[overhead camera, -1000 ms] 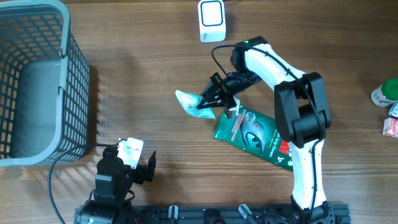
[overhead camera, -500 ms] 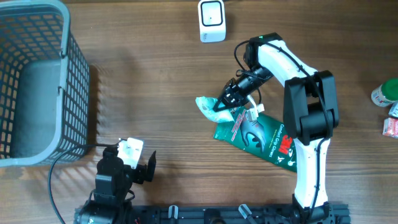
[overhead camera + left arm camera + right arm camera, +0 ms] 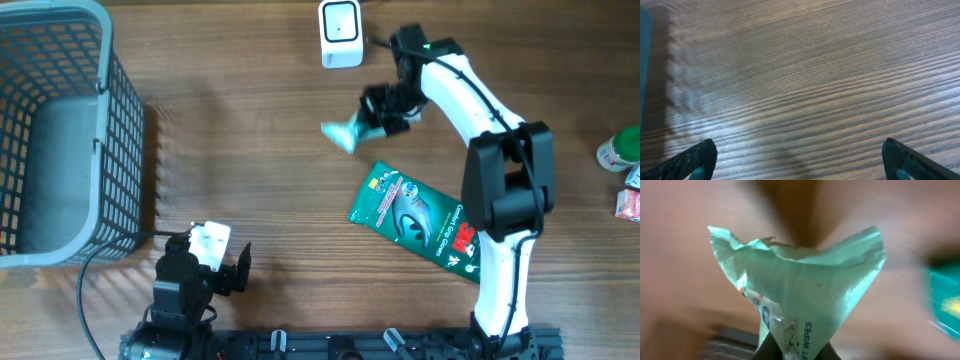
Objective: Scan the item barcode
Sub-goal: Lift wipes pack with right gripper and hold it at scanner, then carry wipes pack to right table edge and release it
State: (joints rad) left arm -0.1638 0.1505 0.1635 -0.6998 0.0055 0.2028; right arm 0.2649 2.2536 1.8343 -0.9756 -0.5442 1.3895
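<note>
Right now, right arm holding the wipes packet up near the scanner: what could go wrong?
1. The right jaws pinch the wipes packet by one narrow end only; it could slip or swing.
2. The film is crumpled and no barcode shows in the wrist view, so the scanner may miss it.

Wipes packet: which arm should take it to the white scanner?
Right. The right gripper is shut on the wipes packet, near the white scanner; the left gripper hangs open and empty, far off.
</note>
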